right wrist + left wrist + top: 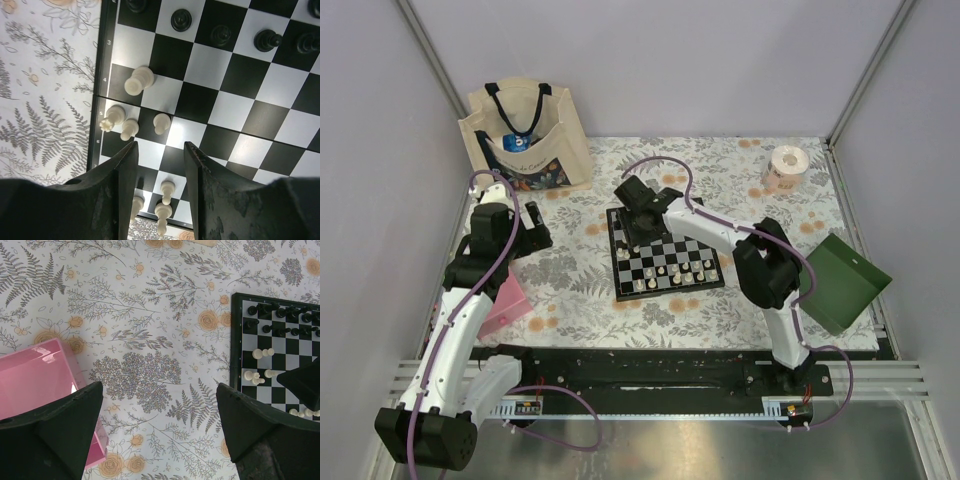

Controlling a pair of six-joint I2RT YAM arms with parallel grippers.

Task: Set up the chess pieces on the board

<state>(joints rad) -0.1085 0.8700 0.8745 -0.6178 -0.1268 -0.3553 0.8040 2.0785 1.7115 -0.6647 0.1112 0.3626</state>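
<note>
The chessboard lies mid-table on the flowered cloth. Black pieces stand along its far rows and cream-white pieces are scattered on the near squares. My right gripper hovers over the board's far left part, open and empty. In the right wrist view my right gripper sits above the board, with white pieces just ahead, a white pawn between the fingers below, and black pieces beyond. My left gripper is open and empty over the cloth, left of the board.
A pink box lies beside my left arm and shows in the left wrist view. A tote bag stands at the back left, a tape roll at the back right, a green tray at the right edge.
</note>
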